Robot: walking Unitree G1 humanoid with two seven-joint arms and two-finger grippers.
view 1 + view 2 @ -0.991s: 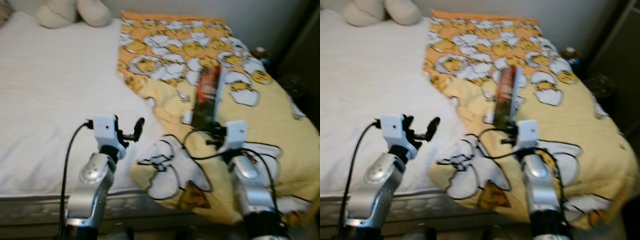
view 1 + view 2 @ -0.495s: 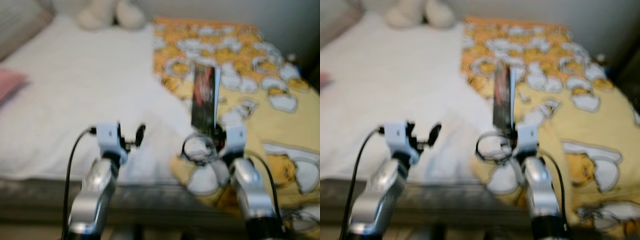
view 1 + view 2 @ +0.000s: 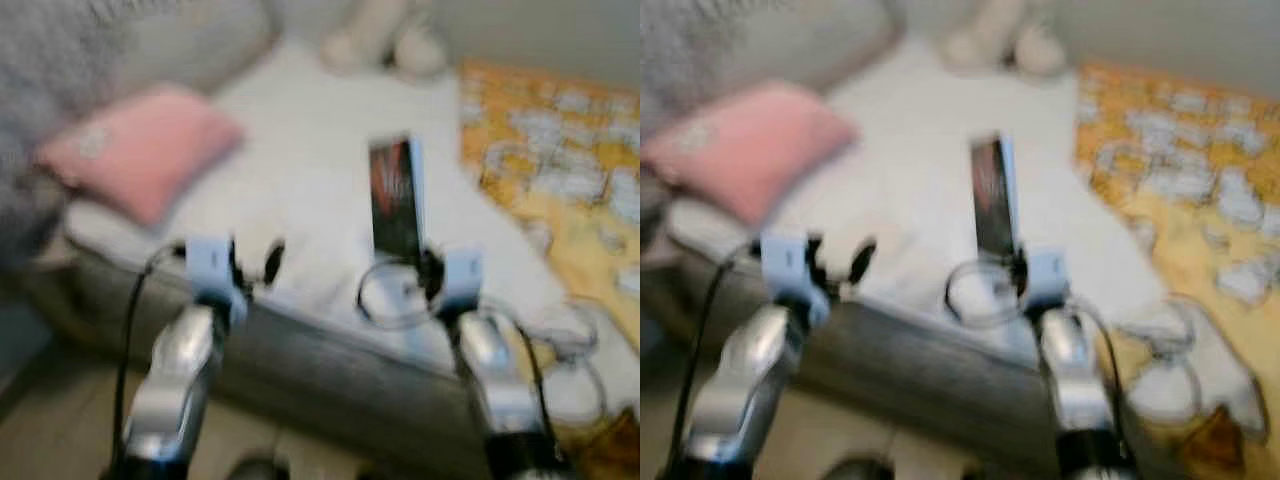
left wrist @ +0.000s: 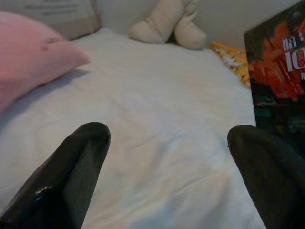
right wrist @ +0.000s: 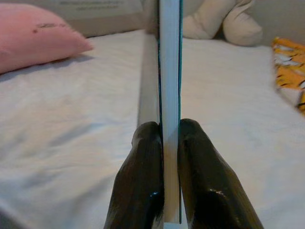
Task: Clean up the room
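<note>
Clearly blurred, the head views show the right gripper (image 3: 428,272) carrying a book (image 3: 396,198) upright above the white bed (image 3: 300,180), with a pink pillow (image 3: 140,160) off to the left and a yellow patterned blanket (image 3: 580,190) to the right. From the left wrist, the left gripper (image 4: 164,157) is spread wide and empty over the sheet. From the right wrist, two black fingers (image 5: 143,191) pinch only the book's lower edge; I judge a jolt while walking could lever it loose.
</note>
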